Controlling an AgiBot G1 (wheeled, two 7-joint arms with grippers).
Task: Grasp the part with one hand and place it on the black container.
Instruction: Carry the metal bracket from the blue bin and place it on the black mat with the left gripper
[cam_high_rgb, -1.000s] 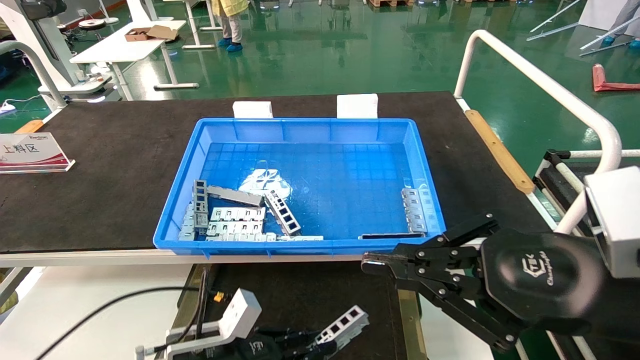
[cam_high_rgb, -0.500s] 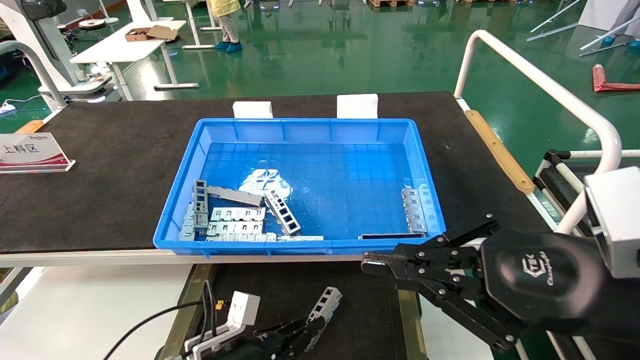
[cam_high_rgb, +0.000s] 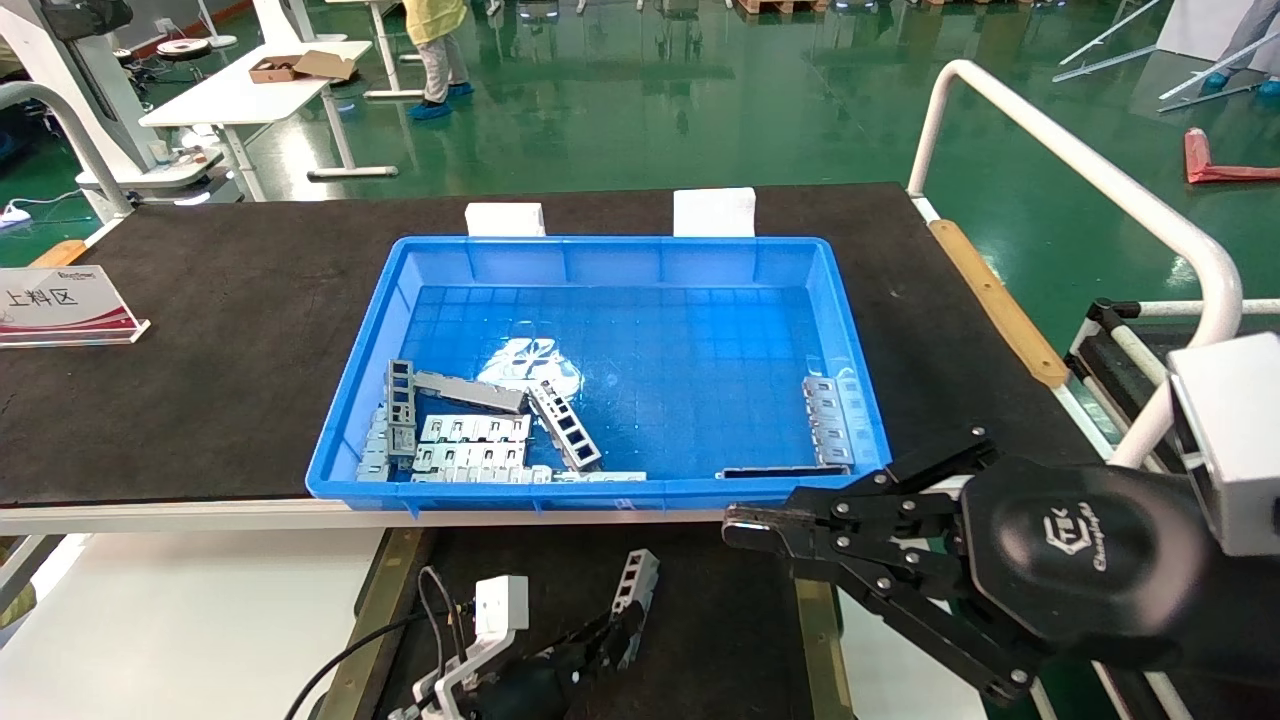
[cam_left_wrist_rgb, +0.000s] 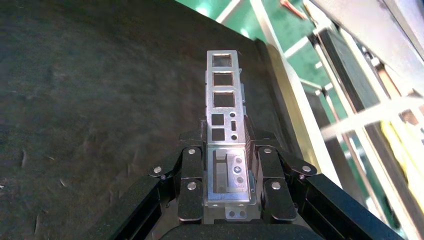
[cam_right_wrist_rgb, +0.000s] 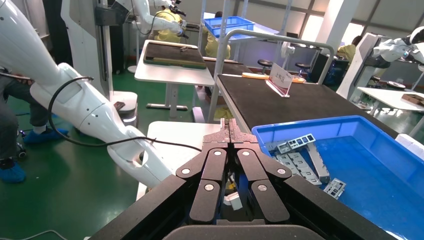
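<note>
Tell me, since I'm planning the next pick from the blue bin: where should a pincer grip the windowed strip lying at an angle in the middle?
Probably across its narrow width, mid-length, coming from above. That strip lies flat and diagonal with open bin floor on its right, and its long edges are parallel. The left pincer grips its own part across the width this way.

Glossy green floor (cam_high_rgb: 700, 110) is reflecting overhead light. White tables (cam_high_rgb: 255, 85) are standing at the far left, a cardboard box (cam_high_rgb: 300, 67) sitting on one. A person in blue shoe covers (cam_high_rgb: 432, 50) is standing behind. White tubular railing (cam_high_rgb: 1080, 170) is curving along the right
</note>
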